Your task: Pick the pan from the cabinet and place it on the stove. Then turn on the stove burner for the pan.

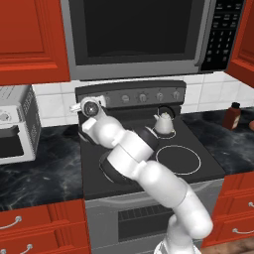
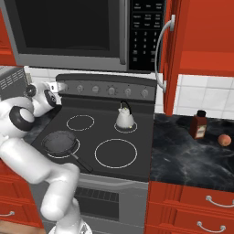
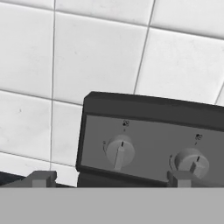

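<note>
Left base view: the gripper (image 1: 85,105) sits at centre left, jaws wide and empty, at the left end of the stove's (image 1: 198,171) knob panel.

Right base view: one pan (image 2: 59,141) rests on the front-left burner at lower left, one kettle (image 2: 124,116) behind; five knobs. Placing looks done; the burner seems left.

Hand view: two knobs, the left knob (image 3: 119,152) between the fingertips (image 3: 41,178).

text: none legible | stove (image 3: 153,131) knob marks blurred | microwave (image 2: 145,32) keypad unreadable
</note>
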Motion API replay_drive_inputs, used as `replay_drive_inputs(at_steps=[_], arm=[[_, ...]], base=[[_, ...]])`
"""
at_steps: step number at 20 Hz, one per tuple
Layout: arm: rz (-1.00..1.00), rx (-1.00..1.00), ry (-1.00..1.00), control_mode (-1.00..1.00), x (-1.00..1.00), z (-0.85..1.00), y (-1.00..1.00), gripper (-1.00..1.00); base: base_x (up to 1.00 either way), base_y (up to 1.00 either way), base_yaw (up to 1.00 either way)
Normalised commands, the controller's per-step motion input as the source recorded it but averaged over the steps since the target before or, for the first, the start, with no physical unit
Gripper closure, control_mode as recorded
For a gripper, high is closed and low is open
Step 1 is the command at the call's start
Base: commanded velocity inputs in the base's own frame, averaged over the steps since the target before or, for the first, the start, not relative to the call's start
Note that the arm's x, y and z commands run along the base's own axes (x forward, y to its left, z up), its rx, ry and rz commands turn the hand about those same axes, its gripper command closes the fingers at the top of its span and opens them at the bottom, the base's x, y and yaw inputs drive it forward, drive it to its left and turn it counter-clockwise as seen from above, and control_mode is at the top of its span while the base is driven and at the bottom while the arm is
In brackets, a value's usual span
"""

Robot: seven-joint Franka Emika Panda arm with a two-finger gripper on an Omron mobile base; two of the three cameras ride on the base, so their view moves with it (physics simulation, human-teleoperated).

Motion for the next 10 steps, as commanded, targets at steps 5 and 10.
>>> replay_drive_inputs(at_steps=[5, 10], arm=[[-0.01, 0.02, 0.02, -1.0, 0.17, -0.04, 0.0, -1.0], [0.0, 0.0, 0.0, -1.0, 0.04, 0.0, 0.0, -1.0]], base=[[0.0, 0.0, 0.0], [0.0, 0.0, 0.0]])
